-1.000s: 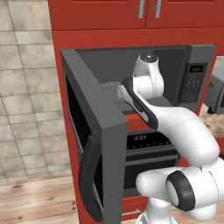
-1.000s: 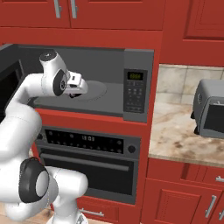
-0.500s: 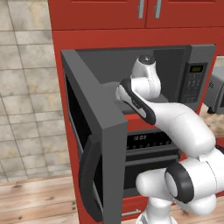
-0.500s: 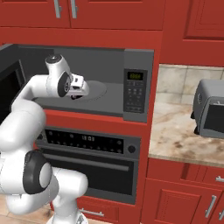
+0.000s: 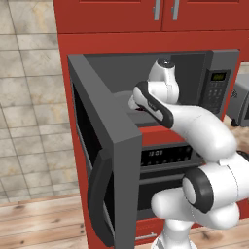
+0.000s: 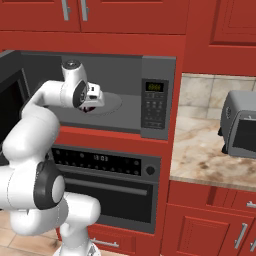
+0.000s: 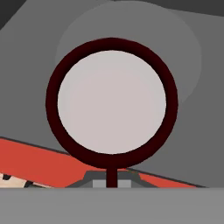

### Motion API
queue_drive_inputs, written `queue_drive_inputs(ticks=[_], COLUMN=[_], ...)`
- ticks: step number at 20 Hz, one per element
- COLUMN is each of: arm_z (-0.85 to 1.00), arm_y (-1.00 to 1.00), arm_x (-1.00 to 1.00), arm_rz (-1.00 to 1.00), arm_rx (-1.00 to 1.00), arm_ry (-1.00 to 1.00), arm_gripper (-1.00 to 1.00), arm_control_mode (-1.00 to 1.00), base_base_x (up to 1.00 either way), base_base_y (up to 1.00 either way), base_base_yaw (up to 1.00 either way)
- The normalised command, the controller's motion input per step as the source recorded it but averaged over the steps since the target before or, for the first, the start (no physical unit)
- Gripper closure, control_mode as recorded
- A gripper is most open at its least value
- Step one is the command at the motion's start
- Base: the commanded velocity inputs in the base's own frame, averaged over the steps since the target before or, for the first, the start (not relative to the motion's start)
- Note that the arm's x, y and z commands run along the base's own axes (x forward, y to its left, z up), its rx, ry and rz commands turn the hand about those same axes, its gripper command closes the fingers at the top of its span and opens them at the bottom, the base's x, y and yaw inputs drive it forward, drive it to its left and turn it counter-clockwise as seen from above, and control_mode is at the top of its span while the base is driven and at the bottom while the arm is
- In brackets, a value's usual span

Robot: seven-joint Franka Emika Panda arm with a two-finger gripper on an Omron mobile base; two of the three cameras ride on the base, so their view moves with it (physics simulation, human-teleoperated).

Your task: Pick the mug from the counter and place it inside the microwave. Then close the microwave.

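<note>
Placing step: at centre frame the jaws, pinched on the handle of the mug [image 7: 112, 103], hold it inside the open microwave [image 6: 157, 70] just above its floor; next they should lower, release, withdraw, then swing the door [image 5: 104, 146] shut.

mug [image 6: 88, 108] mostly hidden behind the hand, toaster oven [image 6: 241, 125] cut by frame edge — fingertips unseen

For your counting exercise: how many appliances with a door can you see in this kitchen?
3. The microwave, door swung open, is built in below the red cabinets; the oven sits directly beneath it; the toaster oven stands on the counter to the right. Others may lie outside the views.
</note>
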Motion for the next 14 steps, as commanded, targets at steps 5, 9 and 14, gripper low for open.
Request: queue_drive_inputs(ticks=[5, 9, 14], arm_z=[-0.08, -0.16, -0.13], arm_y=[0.0, 0.0, 0.0], arm_x=[0.3, 0.43, 0.39], arm_rz=[0.03, 0.0, 0.0], arm_rx=[0.0, 0.0, 0.0], arm_ry=[0.04, 0.05, 0.04], arm_gripper=[1.0, 1.0, 1.0], arm_control_mode=[-1.0, -1.0, -1.0], base_base_x=[0.0, 0.0, 0.0], base_base_y=[0.0, 0.0, 0.0], base_base_yaw=[0.0, 0.0, 0.0])
